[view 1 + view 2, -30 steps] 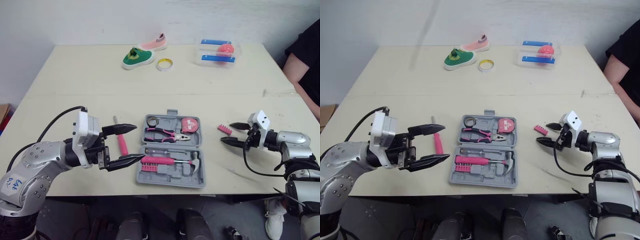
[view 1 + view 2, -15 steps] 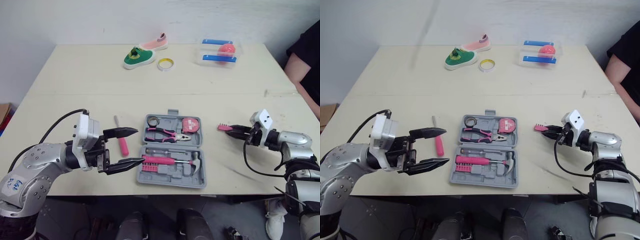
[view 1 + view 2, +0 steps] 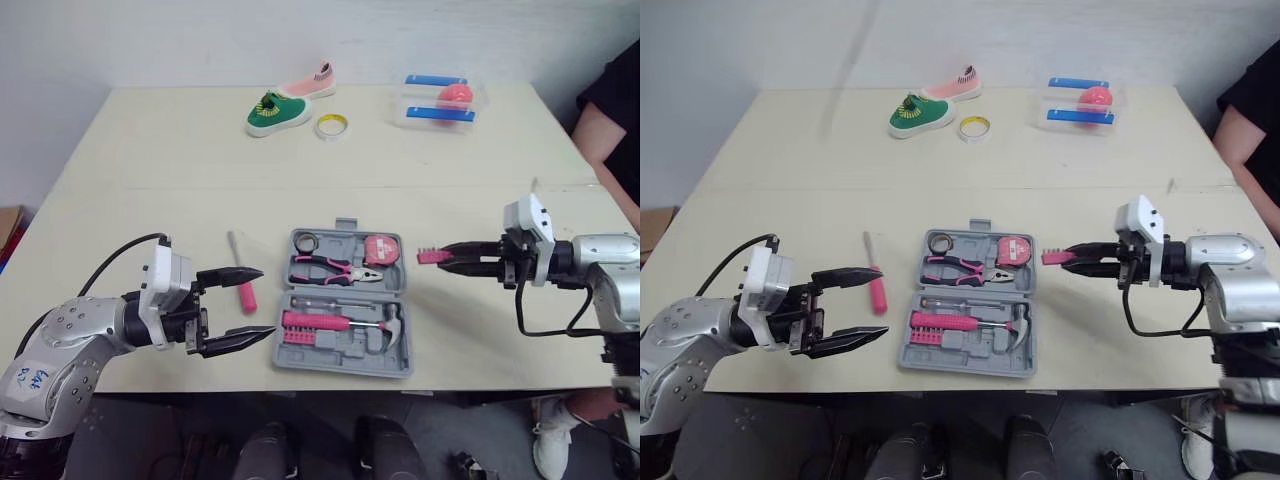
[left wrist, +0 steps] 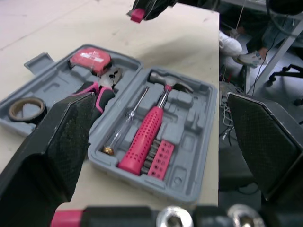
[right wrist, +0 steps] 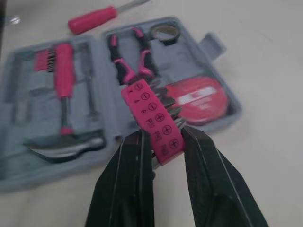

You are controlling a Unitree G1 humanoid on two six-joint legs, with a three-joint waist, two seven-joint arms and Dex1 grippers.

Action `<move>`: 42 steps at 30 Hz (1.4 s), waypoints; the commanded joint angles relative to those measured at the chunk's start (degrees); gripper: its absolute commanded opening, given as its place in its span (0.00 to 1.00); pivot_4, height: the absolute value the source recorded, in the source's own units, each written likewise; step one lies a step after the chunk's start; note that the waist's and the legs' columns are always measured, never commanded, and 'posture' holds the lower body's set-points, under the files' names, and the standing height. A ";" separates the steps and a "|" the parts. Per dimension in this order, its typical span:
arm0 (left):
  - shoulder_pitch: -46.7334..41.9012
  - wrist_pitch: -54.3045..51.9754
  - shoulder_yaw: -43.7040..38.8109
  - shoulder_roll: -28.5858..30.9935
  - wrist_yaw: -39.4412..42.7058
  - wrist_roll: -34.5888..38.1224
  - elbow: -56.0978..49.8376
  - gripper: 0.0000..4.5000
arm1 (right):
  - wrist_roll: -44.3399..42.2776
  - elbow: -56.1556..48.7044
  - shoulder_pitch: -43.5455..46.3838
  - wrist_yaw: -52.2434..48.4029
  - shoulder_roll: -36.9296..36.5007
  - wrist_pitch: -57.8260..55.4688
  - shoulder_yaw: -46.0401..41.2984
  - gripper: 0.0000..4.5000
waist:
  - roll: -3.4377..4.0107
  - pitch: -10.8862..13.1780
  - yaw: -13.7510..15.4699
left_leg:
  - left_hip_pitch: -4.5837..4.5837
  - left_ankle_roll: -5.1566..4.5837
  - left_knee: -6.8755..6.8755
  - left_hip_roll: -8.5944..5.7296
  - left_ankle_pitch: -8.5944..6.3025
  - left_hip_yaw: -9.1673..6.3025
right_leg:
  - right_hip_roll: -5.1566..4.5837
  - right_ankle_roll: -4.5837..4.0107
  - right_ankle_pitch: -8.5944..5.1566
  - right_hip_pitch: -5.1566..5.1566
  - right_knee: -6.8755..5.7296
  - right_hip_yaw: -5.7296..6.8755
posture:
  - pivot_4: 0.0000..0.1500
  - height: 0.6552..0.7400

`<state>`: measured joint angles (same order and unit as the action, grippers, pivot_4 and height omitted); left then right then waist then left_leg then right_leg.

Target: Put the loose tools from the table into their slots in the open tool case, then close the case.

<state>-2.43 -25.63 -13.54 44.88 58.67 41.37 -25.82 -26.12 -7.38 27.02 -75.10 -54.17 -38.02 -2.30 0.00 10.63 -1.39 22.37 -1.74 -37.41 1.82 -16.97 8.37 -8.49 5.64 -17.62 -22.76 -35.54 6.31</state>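
Note:
The open grey tool case [image 3: 318, 356] lies at the table's front centre, holding pliers [image 3: 325, 268], a red tape measure [image 3: 379, 250], a hammer [image 3: 340, 322] and a pink bit strip. My right gripper [image 3: 442, 257] is shut on a pink bit holder [image 5: 152, 119] and holds it in the air just right of the case's tape measure. A loose pink screwdriver [image 3: 243, 289] lies on the table left of the case. My left gripper [image 3: 266, 302] stands wide open, with nothing between its fingers, at the case's left side, near the screwdriver.
At the back of the table are a green shoe [image 3: 276, 111], a pink shoe [image 3: 307, 87], a yellow tape ring [image 3: 330, 126] and a clear box [image 3: 440, 103] with a pink ball. A person in black sits at the right edge [image 3: 610, 110].
My right gripper shut on the pink bit holder, lifted it off the table and carried it left toward the case. My left gripper drew back slightly, still open.

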 commanded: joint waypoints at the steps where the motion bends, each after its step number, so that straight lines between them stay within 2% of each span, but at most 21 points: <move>1: 0.39 1.54 -0.85 -0.01 0.39 -0.56 -0.53 1.00 | -8.90 -17.39 -1.85 5.92 -2.39 -18.40 0.80 0.13 | -0.06 0.00 0.03 | 0.01 0.25 0.00 0.00 -0.19 -0.01 | 0.00 0.00 0.00 0.00 0.01 0.01 | 1.00 1.00; 3: 0.53 1.61 -0.53 -0.17 0.14 -0.69 -0.87 1.00 | -9.63 -24.01 -2.68 9.65 -3.59 -24.38 2.82 0.13 | -0.09 -0.01 0.04 | -0.01 0.22 0.07 -0.01 -0.22 0.00 | -0.03 -0.01 0.00 0.00 0.06 0.00 | 1.00 1.00; 7: 1.03 1.23 -0.36 -0.20 -0.13 -0.63 -1.67 1.00 | -10.27 -29.71 -3.75 17.09 -2.54 -30.85 3.89 0.13 | -0.09 -0.01 0.09 | 0.05 0.19 0.12 -0.06 -0.27 0.02 | -0.04 -0.01 0.00 -0.03 0.19 0.00 | 1.00 1.00; 12: 2.18 0.22 -0.64 -0.36 -1.23 0.19 -3.09 1.00 | -12.21 -34.64 -3.39 25.95 5.20 -36.07 6.06 0.13 | -0.21 -0.06 -0.16 | 0.08 0.15 0.18 -0.03 -0.26 0.05 | 0.06 -0.01 0.00 -0.06 0.26 0.02 | 1.00 1.00; 21: 2.41 -1.64 -0.83 -0.09 -2.45 1.12 -5.03 1.00 | -8.52 -33.72 -0.61 32.93 7.52 -35.03 14.12 0.13 | -0.26 -0.03 -0.08 | 0.10 -0.05 0.12 -0.06 -0.15 0.08 | 0.07 0.01 0.00 -0.05 0.23 0.01 | 1.00 1.00; 42: 2.57 -4.32 -1.82 0.36 -5.00 3.07 -7.15 1.00 | -4.93 -31.35 5.95 36.77 9.46 -36.68 25.77 0.13 | -0.30 -0.03 -0.20 | 0.09 -0.07 0.13 -0.04 -0.11 0.08 | 0.11 0.00 0.00 -0.06 0.21 0.02 | 1.00 1.00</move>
<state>0.17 -30.02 -13.53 44.68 53.75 42.97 -30.91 -31.45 -38.27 32.00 -38.22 -44.39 -74.16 22.47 -0.30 10.59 -1.59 22.46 -1.81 -37.28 1.77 -17.08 8.45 -8.38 5.65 -17.62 -22.82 -35.33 6.33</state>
